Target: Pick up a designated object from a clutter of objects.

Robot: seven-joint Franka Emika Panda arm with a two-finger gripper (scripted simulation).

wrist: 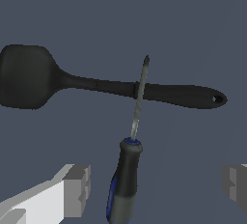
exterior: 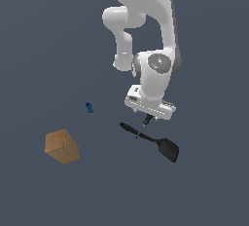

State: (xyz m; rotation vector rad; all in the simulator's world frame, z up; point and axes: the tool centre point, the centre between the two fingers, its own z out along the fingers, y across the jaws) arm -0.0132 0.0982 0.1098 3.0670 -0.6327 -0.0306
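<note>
Screwdriver [wrist: 126,179] sits between the two fingers of the gripper [wrist: 157,184] in the wrist view, blue-and-black handle toward the camera, thin shaft running away and crossing the handle of the black spatula [wrist: 96,85]. Whether the shaft rests on the spatula or hangs above it cannot be told. Fingers stand wide apart, one pad [wrist: 77,189] just beside the handle, the other well off at the far edge; nothing is clamped yet. The handle is therefore off-centre in the gap, nearer one finger.

Exterior view: gripper [exterior: 147,119] low over the spatula [exterior: 153,142], a bit of the screwdriver [exterior: 146,121] showing beneath it. Wooden block [exterior: 62,146] and tiny blue piece [exterior: 89,107] lie well apart toward the exterior view's left.

Judgement: the tool's long axis runs across the closing line, so closing should catch the handle, which may shift sideways.
</note>
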